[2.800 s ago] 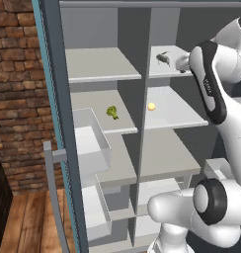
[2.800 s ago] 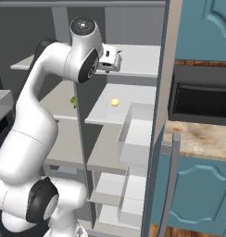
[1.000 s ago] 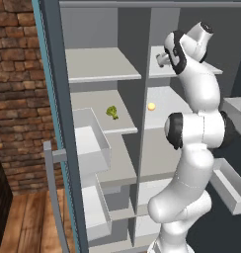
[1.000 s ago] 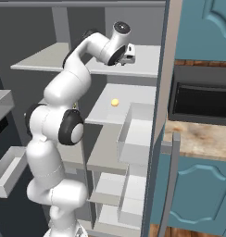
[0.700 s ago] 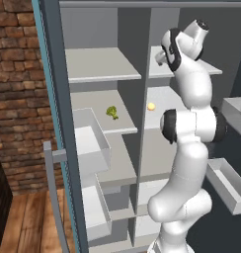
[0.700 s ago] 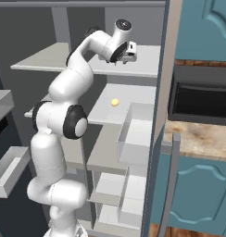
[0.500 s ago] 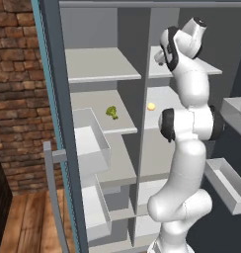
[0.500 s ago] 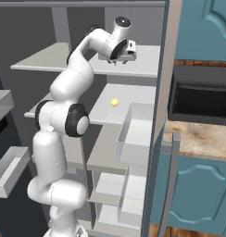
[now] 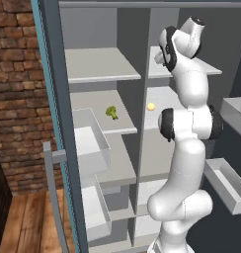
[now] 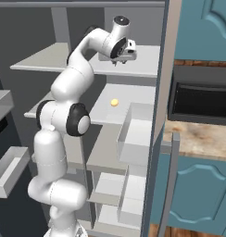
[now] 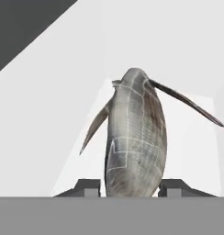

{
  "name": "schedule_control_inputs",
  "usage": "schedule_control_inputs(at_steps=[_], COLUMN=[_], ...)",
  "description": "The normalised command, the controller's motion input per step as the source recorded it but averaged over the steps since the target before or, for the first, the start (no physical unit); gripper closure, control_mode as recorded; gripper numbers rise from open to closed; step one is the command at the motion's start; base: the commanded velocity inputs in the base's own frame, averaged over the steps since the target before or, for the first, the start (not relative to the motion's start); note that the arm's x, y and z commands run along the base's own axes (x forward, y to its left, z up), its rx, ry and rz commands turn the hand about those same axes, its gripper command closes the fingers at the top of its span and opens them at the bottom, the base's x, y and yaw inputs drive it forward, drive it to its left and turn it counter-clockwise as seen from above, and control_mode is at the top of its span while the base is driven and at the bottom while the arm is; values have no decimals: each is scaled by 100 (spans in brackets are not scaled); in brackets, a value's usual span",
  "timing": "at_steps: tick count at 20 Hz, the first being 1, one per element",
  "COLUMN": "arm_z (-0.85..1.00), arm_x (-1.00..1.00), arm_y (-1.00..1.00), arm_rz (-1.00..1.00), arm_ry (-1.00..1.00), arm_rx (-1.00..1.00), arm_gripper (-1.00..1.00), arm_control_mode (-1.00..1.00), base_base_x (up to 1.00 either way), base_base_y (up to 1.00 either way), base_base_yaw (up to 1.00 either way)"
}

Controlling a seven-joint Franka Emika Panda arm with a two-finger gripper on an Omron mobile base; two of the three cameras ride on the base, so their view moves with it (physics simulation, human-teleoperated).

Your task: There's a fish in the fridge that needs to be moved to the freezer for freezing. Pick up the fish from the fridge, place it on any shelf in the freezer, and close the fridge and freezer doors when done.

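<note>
We had our pincer [image 11: 132,186] up at the top shelf [image 10: 145,62] of the fridge [image 10: 133,99], the wider compartment of the open slate-grey unit, and in the hand view the fish [image 11: 134,137] stood right between the two dark fingertips [image 11: 88,187], its grey scaled body filling the gap and its thin fins spreading to either side. The jaws had drawn in narrow against its flanks, though we could not tell for certain whether they already bore on it or merely flanked it. From the right base view the pincer [image 10: 120,59] sat low over that top shelf, toward its front edge and well in from the open door; from the left base view the wrist reached in just past the divider between the two compartments. On the shelf below lay the small yellow ball [image 10: 114,102], near the middle of its board, and in the freezer [image 9: 100,94] a green broccoli floret [image 9: 111,112] rested toward the front edge of the second shelf. We judged this to be the grasping step, the first of the task, with both doors open and everything after it yet to do. The next move, as we saw it, called for a firm hold, then a lift clear of the shelf board and a careful draw outward round the divider toward a freezer shelf.
</note>
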Motion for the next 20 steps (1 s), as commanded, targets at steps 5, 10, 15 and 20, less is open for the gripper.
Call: schedule_control_inputs(at_steps=[5,10,15,20], arm_z=[-44,-8,0,6], arm_x=[-78,-100,-100,-100], arm_y=[29,8,16,4], arm_rz=[1,0,0,0], arm_ry=[-1,-3,-23,-16], arm_rx=[1,4,1,0], arm_gripper=[100,100,100,100], arm_control_mode=[-100,-100,-100,-100], base_base_x=[0,0,0,0], base_base_y=[0,0,0,0], base_base_yaw=[0,0,0,0])
